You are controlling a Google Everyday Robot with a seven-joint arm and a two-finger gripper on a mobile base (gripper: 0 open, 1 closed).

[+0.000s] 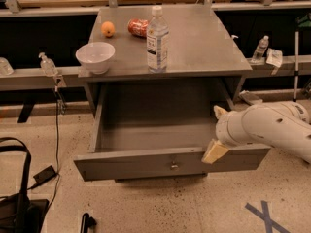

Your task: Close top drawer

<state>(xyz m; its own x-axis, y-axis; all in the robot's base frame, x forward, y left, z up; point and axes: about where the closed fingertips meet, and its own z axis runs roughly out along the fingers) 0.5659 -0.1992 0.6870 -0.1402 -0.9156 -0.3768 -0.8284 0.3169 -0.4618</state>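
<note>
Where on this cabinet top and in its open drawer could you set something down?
Bare: the cabinet top right of the water bottle, out to its right edge, and the floor of the top drawer. Crowded: the top's left side, with white bowl, orange and red can. The gripper sits at the drawer's front right corner.

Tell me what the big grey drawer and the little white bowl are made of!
The wide grey top drawer looks like sheet metal with a dull, matt finish: thin flat walls, faint sheen. The round white bowl looks smooth, plastic or ceramic, hard to say which. The robot's claw sits at the drawer's front right corner.
</note>
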